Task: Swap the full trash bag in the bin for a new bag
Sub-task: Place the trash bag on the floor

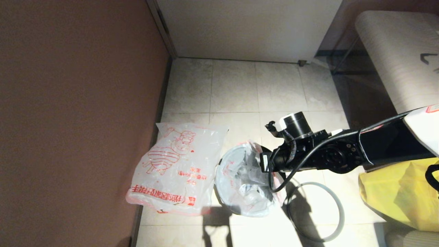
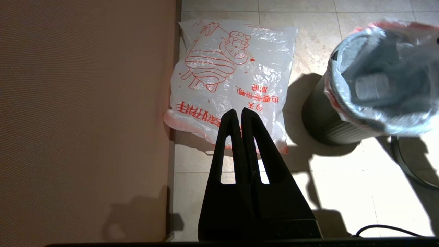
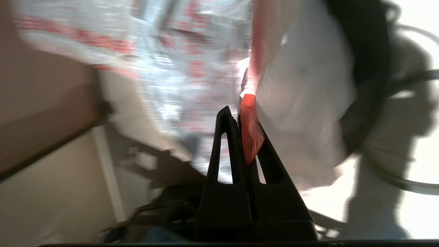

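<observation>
The bin, black and ribbed, stands on the tiled floor with the full trash bag in it, the bag's mouth folded over the top and clear bottles showing inside. My right arm reaches over the bin. My right gripper is shut on a red-printed edge of the full trash bag at the bin's side. The new bag lies flat on the floor against the brown wall, left of the bin. My left gripper hangs shut and empty above the floor by the new bag's near edge.
A thin grey hoop lies on the floor right of the bin. A big yellow bag sits at the far right. The brown wall closes the left side; a white cabinet stands at the back.
</observation>
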`<state>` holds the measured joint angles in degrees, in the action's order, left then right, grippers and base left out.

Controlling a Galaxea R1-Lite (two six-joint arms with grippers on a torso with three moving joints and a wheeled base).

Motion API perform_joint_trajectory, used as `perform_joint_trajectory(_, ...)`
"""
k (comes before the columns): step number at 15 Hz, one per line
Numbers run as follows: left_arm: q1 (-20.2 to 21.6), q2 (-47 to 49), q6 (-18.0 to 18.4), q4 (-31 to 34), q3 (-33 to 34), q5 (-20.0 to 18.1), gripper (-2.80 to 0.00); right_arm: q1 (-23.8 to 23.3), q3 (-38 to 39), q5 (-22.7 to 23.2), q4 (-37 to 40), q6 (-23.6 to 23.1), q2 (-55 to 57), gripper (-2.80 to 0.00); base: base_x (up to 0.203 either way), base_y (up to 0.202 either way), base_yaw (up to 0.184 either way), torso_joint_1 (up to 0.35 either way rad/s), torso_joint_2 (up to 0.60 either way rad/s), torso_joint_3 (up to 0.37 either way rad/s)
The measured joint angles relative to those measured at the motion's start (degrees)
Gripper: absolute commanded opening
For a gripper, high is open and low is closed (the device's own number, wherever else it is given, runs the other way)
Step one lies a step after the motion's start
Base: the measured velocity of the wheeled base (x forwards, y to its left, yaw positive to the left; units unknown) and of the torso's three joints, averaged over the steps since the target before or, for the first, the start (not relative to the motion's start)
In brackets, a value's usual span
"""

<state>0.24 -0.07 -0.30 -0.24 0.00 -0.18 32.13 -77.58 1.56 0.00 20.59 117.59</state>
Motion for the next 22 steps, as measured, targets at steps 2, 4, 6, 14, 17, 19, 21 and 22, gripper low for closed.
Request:
perform_joint_trajectory(2,0.00,0.00,-0.02,0.02,0.00,-0.02,-2.80,-0.06,0.14,3.21,0.10,2.10,-1.25,-2.80,0.000,0.000,0.000,0.000,0.00,0.000)
perform_joint_trajectory(4,0.00,0.00,-0.02,0.02,0.00,0.00,-2.80,-0.16,0.69,5.47,0.19,2.84,-2.11,-2.80,0.000,0.000,0.000,0.000,0.00,0.000)
perform_joint_trajectory(6,0.00,0.00,-0.01,0.02,0.00,0.00,-2.80,-0.12,0.88,5.65,0.28,2.89,-2.64,-2.80,0.000,0.000,0.000,0.000,0.00,0.000)
perform_joint_trajectory(14,0.00,0.00,-0.02,0.00,0.00,0.00,-2.80,1.13,2.59,5.68,4.77,2.98,-8.12,-2.80,0.000,0.000,0.000,0.000,0.00,0.000)
perform_joint_trajectory(17,0.00,0.00,0.00,0.00,0.00,-0.02,-2.80,1.27,4.63,5.64,4.71,2.72,-9.99,-2.80,0.000,0.000,0.000,0.000,0.00,0.000)
perform_joint_trajectory(19,0.00,0.00,0.01,0.02,0.00,-0.02,-2.80,1.20,5.78,5.61,4.65,2.61,-11.02,-2.80,0.000,0.000,0.000,0.000,0.00,0.000)
perform_joint_trajectory(21,0.00,0.00,-0.01,0.00,0.00,-0.04,-2.80,1.18,6.85,5.60,4.63,2.31,-11.83,-2.80,0.000,0.000,0.000,0.000,0.00,0.000)
perform_joint_trajectory(22,0.00,0.00,0.00,0.02,0.00,-0.02,-2.80,1.18,7.49,5.57,4.60,1.95,-12.17,-2.80,0.000,0.000,0.000,0.000,0.00,0.000)
